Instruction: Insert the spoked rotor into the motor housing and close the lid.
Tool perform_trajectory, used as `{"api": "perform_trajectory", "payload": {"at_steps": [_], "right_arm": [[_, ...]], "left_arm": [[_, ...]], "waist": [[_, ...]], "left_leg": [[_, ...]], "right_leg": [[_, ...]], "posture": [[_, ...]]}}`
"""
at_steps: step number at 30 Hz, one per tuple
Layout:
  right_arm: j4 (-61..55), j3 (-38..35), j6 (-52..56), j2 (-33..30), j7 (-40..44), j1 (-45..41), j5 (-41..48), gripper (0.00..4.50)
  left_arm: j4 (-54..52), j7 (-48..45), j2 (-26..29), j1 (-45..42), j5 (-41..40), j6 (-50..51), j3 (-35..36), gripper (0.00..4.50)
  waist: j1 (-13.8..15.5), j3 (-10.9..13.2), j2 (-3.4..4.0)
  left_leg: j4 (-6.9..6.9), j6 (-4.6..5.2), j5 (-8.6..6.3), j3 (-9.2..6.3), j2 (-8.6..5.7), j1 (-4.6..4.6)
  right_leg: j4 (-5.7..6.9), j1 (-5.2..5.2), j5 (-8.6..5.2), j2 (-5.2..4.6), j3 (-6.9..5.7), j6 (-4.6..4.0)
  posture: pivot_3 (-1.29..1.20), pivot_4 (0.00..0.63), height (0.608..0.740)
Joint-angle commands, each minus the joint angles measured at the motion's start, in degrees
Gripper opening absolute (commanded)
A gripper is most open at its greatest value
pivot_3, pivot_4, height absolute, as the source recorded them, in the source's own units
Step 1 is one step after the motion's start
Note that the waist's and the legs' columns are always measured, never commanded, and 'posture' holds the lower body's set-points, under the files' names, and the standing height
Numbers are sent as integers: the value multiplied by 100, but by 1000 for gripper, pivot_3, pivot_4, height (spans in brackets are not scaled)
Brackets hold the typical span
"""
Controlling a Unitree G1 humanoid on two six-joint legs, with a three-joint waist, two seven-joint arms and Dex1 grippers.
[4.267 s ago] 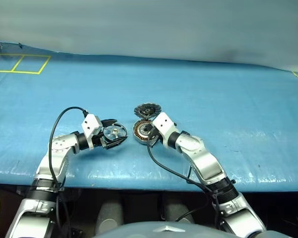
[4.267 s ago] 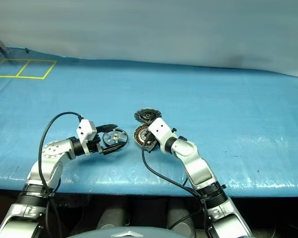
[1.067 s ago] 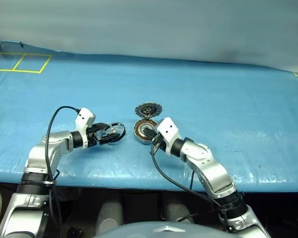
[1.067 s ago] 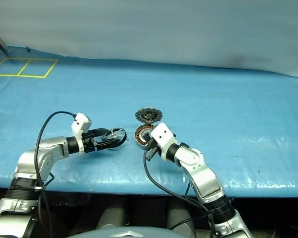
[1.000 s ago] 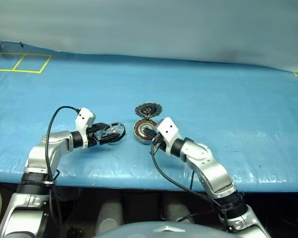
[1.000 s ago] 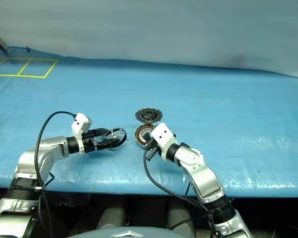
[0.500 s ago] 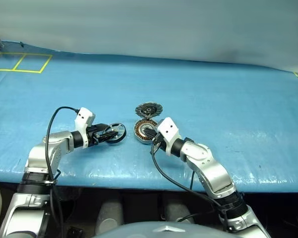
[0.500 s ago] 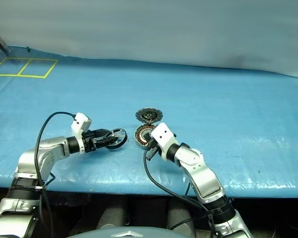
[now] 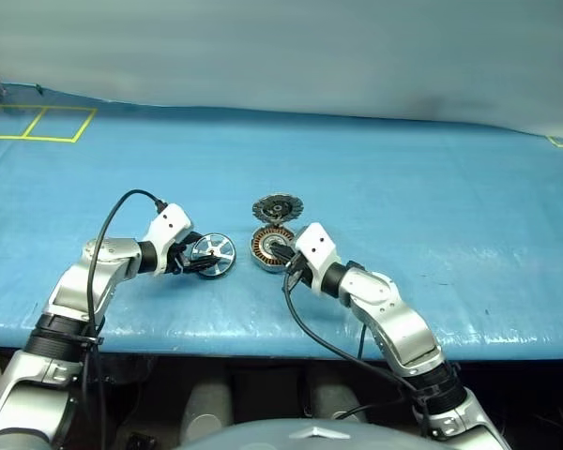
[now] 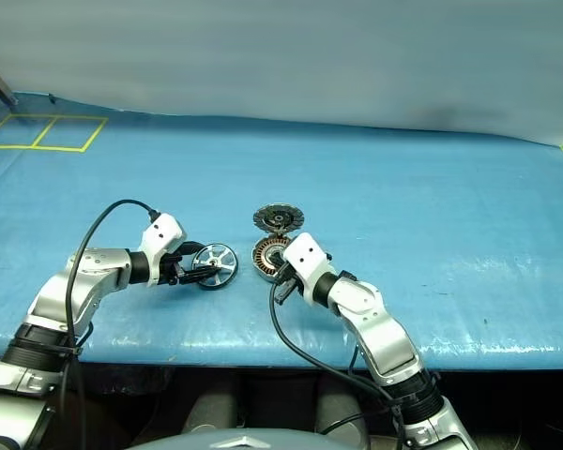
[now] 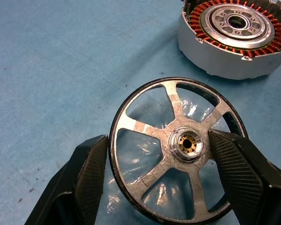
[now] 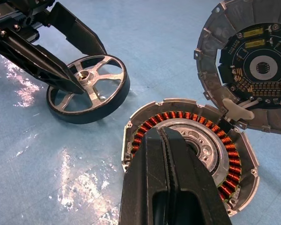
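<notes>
A blue table [image 9: 432, 187] holds three motor parts near its front edge. The housing [image 9: 270, 246], copper windings showing, is the landmark. The lid [image 9: 278, 207] lies touching its far side, circuit face up. The rotor [image 11: 178, 150] stands tilted just left of the housing, between the spread fingers of the left pincer [image 11: 161, 161], which sit against its rim. The right pincer [image 12: 166, 154], fingers pressed together, rests over the housing's near edge.

Blue table with three motor parts

A blue sheet covered the table [image 9: 432, 187]; on it were the rotor [image 9: 213, 252], just beside it the housing [image 9: 267, 246], and the lid [image 9: 278, 207] touching the housing's far side.
</notes>
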Motion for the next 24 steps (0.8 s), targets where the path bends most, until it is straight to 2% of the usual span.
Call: {"api": "perform_trajectory", "payload": {"at_steps": [1, 4, 20, 24], "right_arm": [[-81, 8, -111, 51, -19, -48, -10, 0], [-77, -3, -115, 58, -24, -47, -13, 0], [-49, -28, -121, 19, -26, -82, -46, 0], [-42, -18, -121, 17, -19, -91, -66, 0]], "left_arm": [[271, 82, 138, 63, 394, 83, -174, 3471], [337, 43, 145, 43, 417, 3, -172, 3128], [678, 537, -192, 19, 422, -408, 207, 3128], [767, 763, -274, 17, 455, -518, 287, 4463]], "waist": [[1, 0, 0], [11, -1, 1], [18, -1, 1], [7, -1, 1]], "left_leg": [[0, 0, 0, 0, 0, 0], [2, 0, 0, 0, -1, 0], [2, 0, 0, -1, 0, -2], [0, 0, 0, 0, 0, -6]], "right_leg": [[0, 0, 0, 0, 0, 0], [0, 1, 0, -1, 0, 0], [0, -2, 0, -2, -1, 0], [-2, -7, 0, -2, 0, 0]], "posture": [[0, 150, 740], [0, 150, 740], [0, 150, 740], [0, 150, 740]]}}
